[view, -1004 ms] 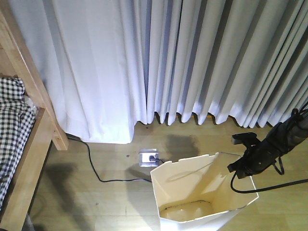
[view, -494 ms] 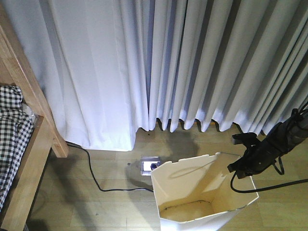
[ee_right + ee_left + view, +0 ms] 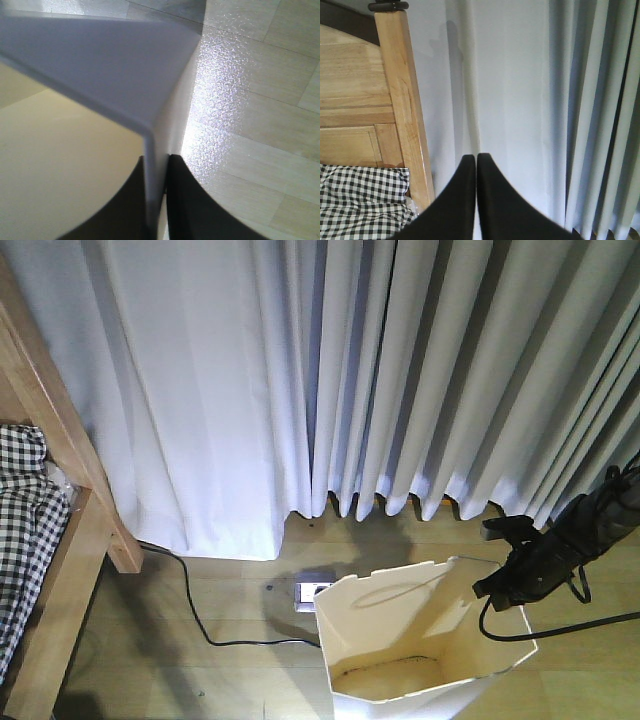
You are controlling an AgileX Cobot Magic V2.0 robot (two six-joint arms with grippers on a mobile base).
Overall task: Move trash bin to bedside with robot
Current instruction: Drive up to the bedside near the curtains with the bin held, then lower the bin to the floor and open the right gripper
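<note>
One trash bin — lower part cropped — pinched by right end effector; left end effector closed.

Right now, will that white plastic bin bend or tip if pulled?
Probably bends: the right gripper pinches one thin wall of the white plastic bin. Likely light: it looks empty. Held at one edge, it might tilt.
</note>
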